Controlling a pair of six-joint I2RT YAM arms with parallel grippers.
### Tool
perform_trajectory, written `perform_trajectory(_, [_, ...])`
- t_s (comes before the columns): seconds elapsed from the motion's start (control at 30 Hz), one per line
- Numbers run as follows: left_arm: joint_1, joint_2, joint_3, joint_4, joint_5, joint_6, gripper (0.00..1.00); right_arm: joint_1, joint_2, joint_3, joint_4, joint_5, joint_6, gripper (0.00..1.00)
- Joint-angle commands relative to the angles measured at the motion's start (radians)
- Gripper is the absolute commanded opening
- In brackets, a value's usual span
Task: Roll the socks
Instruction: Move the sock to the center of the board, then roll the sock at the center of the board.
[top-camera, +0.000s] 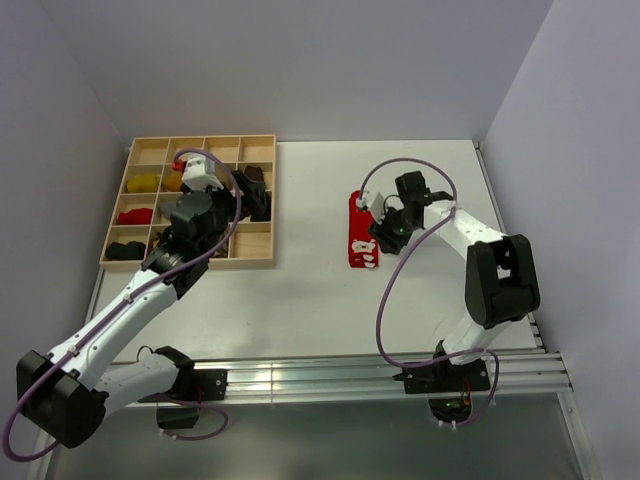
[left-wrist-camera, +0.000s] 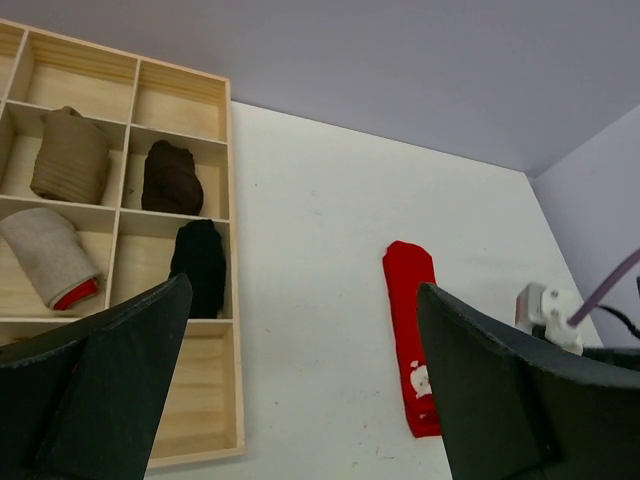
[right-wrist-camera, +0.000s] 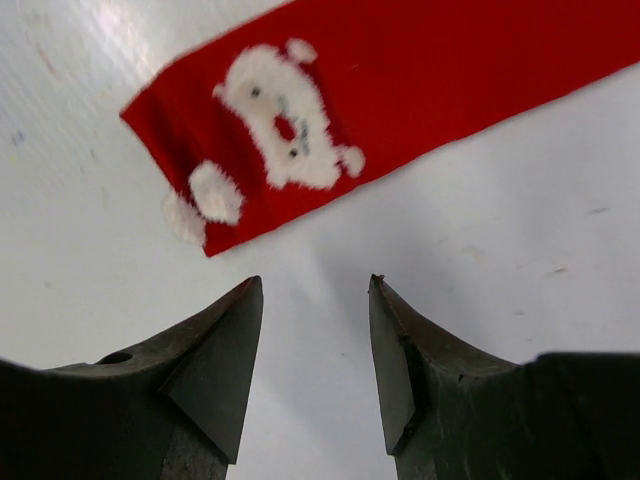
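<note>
A red sock (top-camera: 359, 255) with white marks lies flat and stretched out on the white table, right of centre. In the right wrist view its end with a white figure (right-wrist-camera: 400, 90) lies just beyond my right gripper (right-wrist-camera: 315, 285), which hovers low over the table, open and empty. From above, that right gripper (top-camera: 380, 235) sits at the sock's right side. My left gripper (left-wrist-camera: 305, 290) is wide open with nothing in it, over the right edge of the wooden tray (top-camera: 190, 262). A black sock (left-wrist-camera: 198, 262) lies in one tray compartment.
The tray (left-wrist-camera: 225, 300) holds a tan ribbed bundle (left-wrist-camera: 70, 155), a dark brown bundle (left-wrist-camera: 172, 177) and a grey bundle (left-wrist-camera: 45, 255). Seen from above, yellow (top-camera: 143, 183) and red (top-camera: 135, 215) bundles fill left compartments. Walls close in at the back and the right.
</note>
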Motion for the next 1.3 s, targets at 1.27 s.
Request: perform_trajectory(1.27, [-0.003, 0.125, 0.08, -0.009, 0.015, 0.046, 1.0, 0.244, -0.007, -0.226, 0.236, 0.148, -0.361, 0.6])
